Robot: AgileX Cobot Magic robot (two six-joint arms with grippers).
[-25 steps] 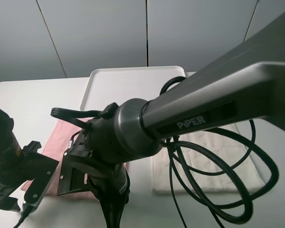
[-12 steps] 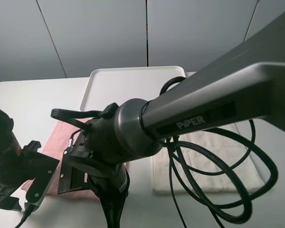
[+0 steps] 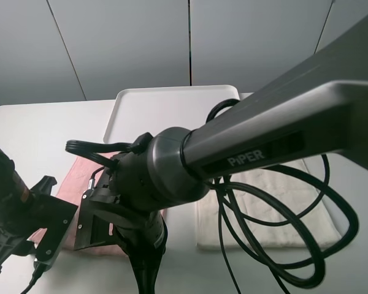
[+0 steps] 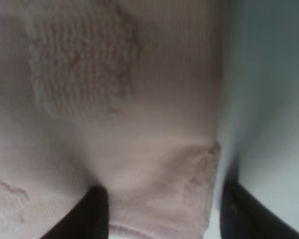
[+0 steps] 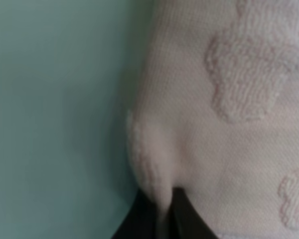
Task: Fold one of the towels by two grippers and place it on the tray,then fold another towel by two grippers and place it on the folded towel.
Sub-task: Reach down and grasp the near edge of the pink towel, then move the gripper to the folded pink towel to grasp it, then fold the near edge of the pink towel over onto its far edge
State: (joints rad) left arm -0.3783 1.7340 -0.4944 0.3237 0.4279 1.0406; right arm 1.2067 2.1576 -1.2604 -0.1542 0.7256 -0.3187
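Observation:
A pink towel (image 3: pixel 70 177) lies flat on the white table, at the left. A cream towel (image 3: pixel 264 208) lies flat at the right. The white tray (image 3: pixel 172 110) stands behind them. My left gripper (image 4: pixel 162 219) is open, its dark fingers (image 4: pixel 92 216) apart on either side of a corner of the pink towel (image 4: pixel 114 99). My right gripper (image 5: pixel 159 216) is shut on a pinched fold at the edge of the pink towel (image 5: pixel 229 124). In the exterior view the arms hide both grippers' fingertips.
The right arm (image 3: pixel 264 141) reaches across the middle, and its wrist (image 3: pixel 141 184) and black cables (image 3: pixel 282 245) cover much of both towels. The left arm (image 3: pixel 18 211) is at the lower left. Bare table (image 5: pixel 55 99) lies beside the towel's edge.
The left arm has shifted slightly at the pink towel's near left corner. The right arm and both towels have not visibly moved.

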